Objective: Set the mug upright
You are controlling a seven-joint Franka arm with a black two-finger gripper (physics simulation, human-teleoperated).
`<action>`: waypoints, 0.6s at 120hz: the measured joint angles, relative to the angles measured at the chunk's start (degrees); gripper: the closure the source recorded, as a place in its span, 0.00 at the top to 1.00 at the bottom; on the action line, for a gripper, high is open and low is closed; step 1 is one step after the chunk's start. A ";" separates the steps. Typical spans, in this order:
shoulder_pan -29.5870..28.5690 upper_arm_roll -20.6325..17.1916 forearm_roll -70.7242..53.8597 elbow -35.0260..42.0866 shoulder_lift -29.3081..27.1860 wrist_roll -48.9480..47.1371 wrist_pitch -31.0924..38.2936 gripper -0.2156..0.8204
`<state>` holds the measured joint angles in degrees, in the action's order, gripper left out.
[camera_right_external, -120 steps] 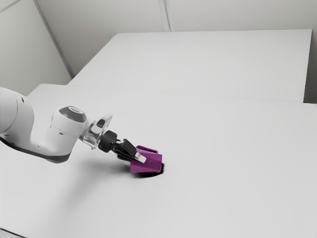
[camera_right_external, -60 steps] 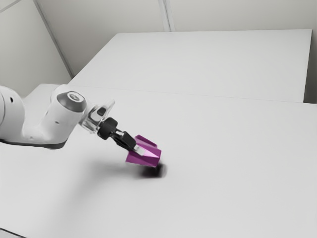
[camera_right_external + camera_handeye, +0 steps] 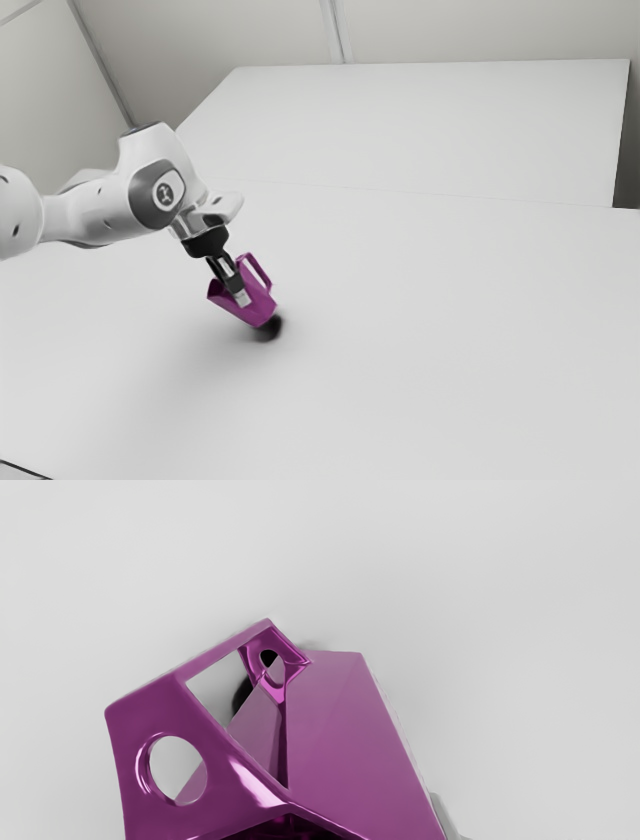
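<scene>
A purple, faceted mug (image 3: 255, 302) hangs tilted just above the table in the exterior view, its open mouth toward that view's left and its base low toward the right. The gripper (image 3: 240, 296) comes down on it from the upper left and is shut on its body, with the handle on the upper right side. In the wrist view the mug (image 3: 350, 740) shows its handle with round holes and part of its dark mouth; a light grey fingertip is beside its wall. The other finger is hidden behind the mug.
The white table (image 3: 450, 330) extends around the mug, with a dark shadow under its base. Behind it is another white surface (image 3: 420, 120), with pale walls beyond.
The gripper has raised the mug off the table and carried it toward the exterior view's left. Hand and mug have turned together, from the mug lying nearly level to a steep tilt, base downward.
</scene>
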<state>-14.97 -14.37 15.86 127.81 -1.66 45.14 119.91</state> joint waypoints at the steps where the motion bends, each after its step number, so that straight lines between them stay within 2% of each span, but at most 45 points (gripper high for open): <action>1: -0.02 -0.05 -0.39 0.01 0.03 -0.13 0.08 0.03; 72: 0.95 -2.79 -16.17 0.89 0.55 -6.36 3.69 0.03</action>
<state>-14.02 -17.17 -0.31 128.70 -1.12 38.78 123.61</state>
